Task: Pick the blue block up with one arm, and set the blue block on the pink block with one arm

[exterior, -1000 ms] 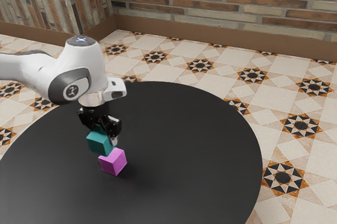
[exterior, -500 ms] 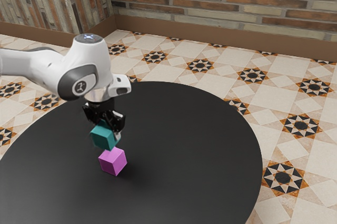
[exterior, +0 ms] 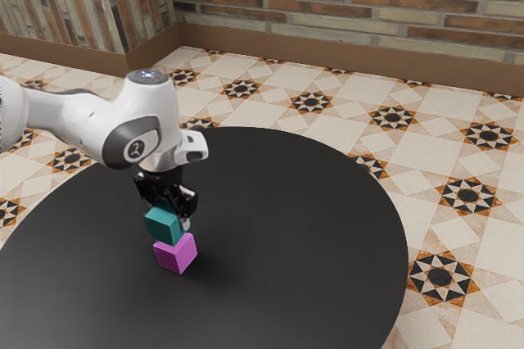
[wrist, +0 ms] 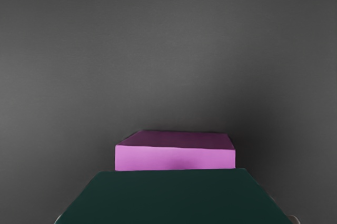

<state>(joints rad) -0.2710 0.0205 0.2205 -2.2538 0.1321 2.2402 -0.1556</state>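
Pincer (exterior: 168, 211): clamped on the blue block (exterior: 162, 224), a finger on either side.
Blue block: low over the pink block (exterior: 175, 252), looks about touching.
Done: pickup.
Left: settle it, let go.

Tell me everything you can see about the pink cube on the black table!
The pink block is a small plain cube, smooth and matte, bright magenta with no marks. It sits flat on the round black table, with one upright edge turned toward the exterior camera. The blue block, which looks teal, is right over its top. I cannot tell whether the two touch.
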